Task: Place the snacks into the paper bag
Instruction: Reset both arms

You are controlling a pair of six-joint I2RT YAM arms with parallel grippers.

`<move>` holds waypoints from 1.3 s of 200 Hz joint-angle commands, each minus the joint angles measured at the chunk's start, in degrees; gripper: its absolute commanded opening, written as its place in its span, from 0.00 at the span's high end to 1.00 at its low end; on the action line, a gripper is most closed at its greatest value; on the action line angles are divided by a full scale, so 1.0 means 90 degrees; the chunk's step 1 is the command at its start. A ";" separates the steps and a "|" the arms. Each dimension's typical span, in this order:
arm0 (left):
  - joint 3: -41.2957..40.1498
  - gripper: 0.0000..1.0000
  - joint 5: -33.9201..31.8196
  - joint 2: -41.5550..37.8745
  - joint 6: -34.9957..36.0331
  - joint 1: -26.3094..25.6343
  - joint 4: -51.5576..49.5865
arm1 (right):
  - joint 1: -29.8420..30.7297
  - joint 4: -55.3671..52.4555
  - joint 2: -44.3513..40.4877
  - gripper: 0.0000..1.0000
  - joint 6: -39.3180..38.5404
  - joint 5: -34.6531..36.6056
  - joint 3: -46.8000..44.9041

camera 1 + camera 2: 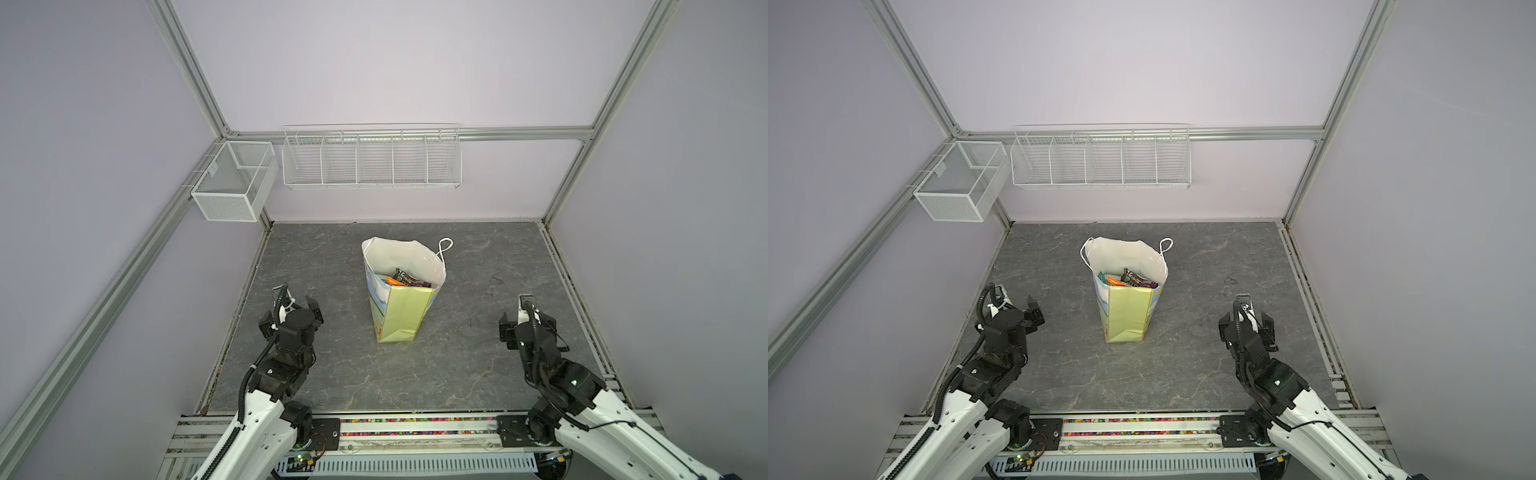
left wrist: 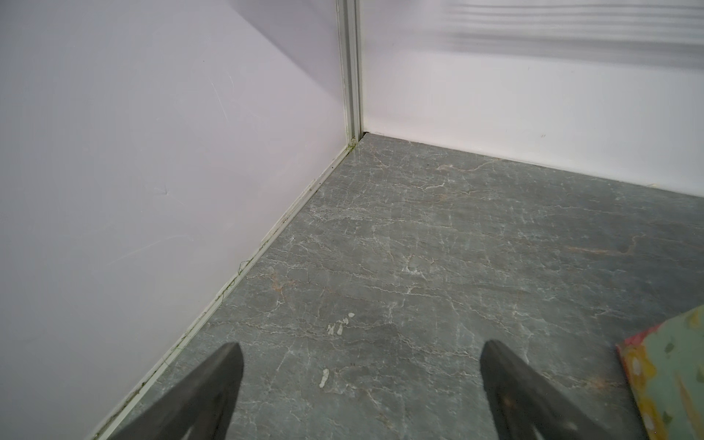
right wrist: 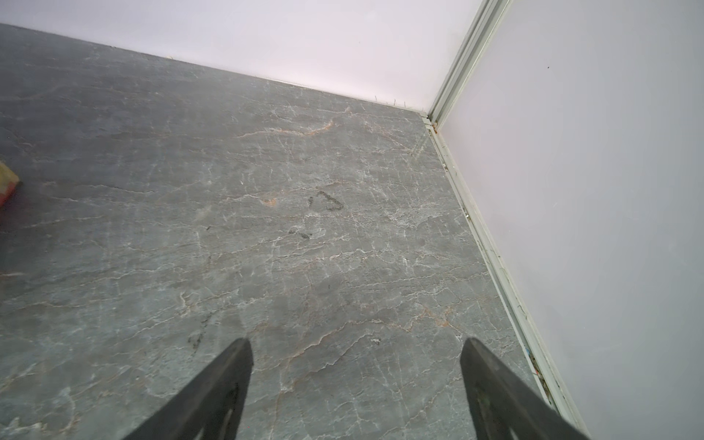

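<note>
The paper bag [image 1: 400, 312] [image 1: 1128, 316] stands upright and open in the middle of the grey table, its pale yellow-green side facing the camera and a white cord handle at its far rim. The snacks [image 1: 405, 279] [image 1: 1128, 279] lie inside it; orange, brown-purple and teal packets show over the rim, the rest are hidden. My left gripper [image 1: 291, 311] [image 1: 1013, 318] [image 2: 362, 344] hovers open to the left of the bag, with only bare table between its fingers. My right gripper [image 1: 528, 326] [image 1: 1246, 326] [image 3: 357, 341] hovers open to the right, also empty. A bottom corner of the bag [image 2: 670, 373] [image 3: 7, 183] shows in each wrist view.
A white mesh basket [image 1: 235, 183] hangs on the left wall and a white wire rack [image 1: 370, 160] with several compartments on the back wall, both above the table. Walls and aluminium rails enclose the marble-patterned table [image 1: 457, 365] on three sides.
</note>
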 commanded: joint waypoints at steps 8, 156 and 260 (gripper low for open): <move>-0.0134 0.02 -0.0299 0.0100 0.0224 0.0014 0.0511 | -0.0097 0.0427 0.0433 0.12 -0.0304 0.0315 -0.0193; -0.0625 0.02 -0.0484 0.0804 0.0553 0.0016 0.1439 | -0.1055 0.1549 0.0173 0.12 -0.0467 -0.0490 -0.1050; -0.1022 0.00 -0.0322 0.1148 0.0436 0.0040 0.1779 | -0.1476 0.1976 0.0902 0.12 -0.0456 -0.0961 -0.1047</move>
